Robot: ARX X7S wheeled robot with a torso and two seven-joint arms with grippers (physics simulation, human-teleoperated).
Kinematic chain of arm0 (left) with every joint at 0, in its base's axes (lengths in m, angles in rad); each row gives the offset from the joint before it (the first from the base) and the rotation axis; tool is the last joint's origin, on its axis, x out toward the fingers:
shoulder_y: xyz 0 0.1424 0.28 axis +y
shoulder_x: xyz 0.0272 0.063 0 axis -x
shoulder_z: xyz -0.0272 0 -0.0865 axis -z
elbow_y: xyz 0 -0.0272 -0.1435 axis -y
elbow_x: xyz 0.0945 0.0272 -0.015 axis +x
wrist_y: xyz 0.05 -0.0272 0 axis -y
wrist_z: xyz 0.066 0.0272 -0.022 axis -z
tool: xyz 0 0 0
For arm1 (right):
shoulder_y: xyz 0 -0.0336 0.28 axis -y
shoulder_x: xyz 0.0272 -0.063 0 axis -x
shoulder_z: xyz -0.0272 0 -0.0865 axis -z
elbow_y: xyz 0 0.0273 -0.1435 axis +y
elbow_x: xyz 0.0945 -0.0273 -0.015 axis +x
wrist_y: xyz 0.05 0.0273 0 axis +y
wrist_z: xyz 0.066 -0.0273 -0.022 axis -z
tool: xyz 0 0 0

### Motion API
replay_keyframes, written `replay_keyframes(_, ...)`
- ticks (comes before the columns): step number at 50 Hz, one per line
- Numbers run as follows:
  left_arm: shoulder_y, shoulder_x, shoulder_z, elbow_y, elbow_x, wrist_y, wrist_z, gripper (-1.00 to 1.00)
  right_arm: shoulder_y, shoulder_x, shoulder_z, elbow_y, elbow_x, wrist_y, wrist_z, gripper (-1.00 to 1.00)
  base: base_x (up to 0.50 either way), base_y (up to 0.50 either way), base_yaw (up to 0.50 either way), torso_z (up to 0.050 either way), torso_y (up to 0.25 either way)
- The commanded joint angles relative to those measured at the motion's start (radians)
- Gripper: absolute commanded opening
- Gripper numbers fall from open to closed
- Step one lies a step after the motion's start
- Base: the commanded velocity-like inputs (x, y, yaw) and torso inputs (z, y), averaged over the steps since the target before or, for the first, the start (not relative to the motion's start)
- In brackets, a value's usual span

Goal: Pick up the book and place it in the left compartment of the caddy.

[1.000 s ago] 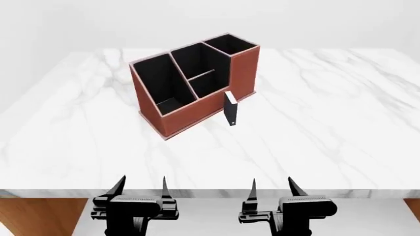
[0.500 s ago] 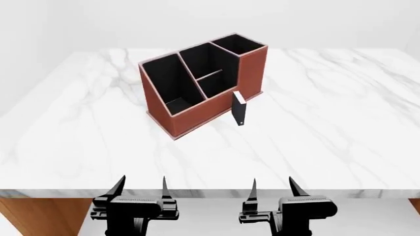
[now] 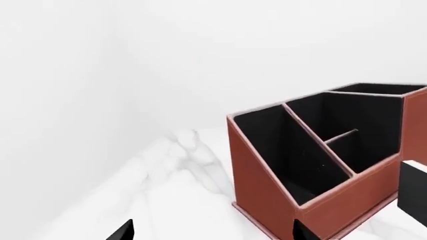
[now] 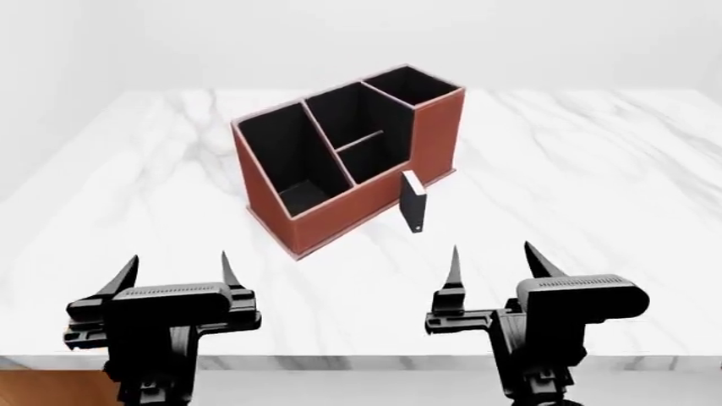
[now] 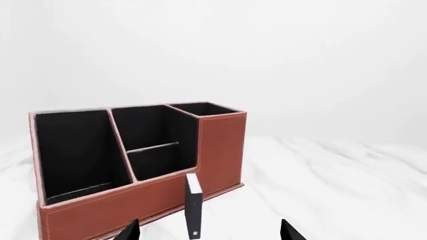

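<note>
The reddish-brown caddy [image 4: 373, 182] stands on the white marble table [image 4: 587, 186], turned at an angle. Its left compartment [image 4: 287, 156] is the long black-lined bay at its left end. The small black book [image 4: 414, 201] stands upright on the table, right against the caddy's front wall. In the right wrist view the book [image 5: 193, 205] stands straight ahead between the open fingertips, in front of the caddy [image 5: 153, 200]. My left gripper [image 4: 175, 275] and right gripper [image 4: 493, 264] are both open and empty, over the table's near edge, well short of the book.
The left wrist view shows the caddy [image 3: 293, 190] with its left compartment [image 3: 280, 150] and the book's edge [image 3: 412, 192] at the frame's border. White walls surround the table. The table's near edge [image 4: 338, 362] lies just below the grippers.
Both grippers have risen and moved forward over the table's near edge. The view has shifted slightly, so the caddy and book sit a little lower in the frame.
</note>
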Motion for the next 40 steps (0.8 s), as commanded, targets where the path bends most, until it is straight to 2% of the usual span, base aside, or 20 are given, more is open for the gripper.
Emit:
replay_keyframes(1, 0.002, -0.017, -0.030, 0.082, -0.006, -0.075, -0.033, 1.00, 0.021, 0.014, 0.001, -0.092, 0.021, 0.102, 0.012, 1.00, 0.50, 0.00, 0.00, 0.000, 0.000)
replay_keyframes(24, 0.022, -0.026, -0.051, 0.050, -0.040, -0.020, -0.054, 1.00, 0.024, 0.022, -0.009, -0.060, 0.023, 0.102, 0.033, 1.00, 0.50, 0.00, 0.00, 0.000, 0.001)
replay_keyframes(31, 0.021, -0.031, -0.051, 0.051, -0.045, -0.020, -0.061, 1.00, 0.015, 0.026, -0.013, -0.054, 0.018, 0.058, 0.036, 1.00, 0.00, 0.00, 0.00, 0.000, 0.000)
replay_keyframes(40, 0.023, -0.038, -0.048, 0.048, -0.046, -0.016, -0.071, 1.00, 0.016, 0.029, -0.017, -0.048, 0.022, 0.055, 0.042, 1.00, 0.00, 0.32, 0.00, 0.000, 0.000)
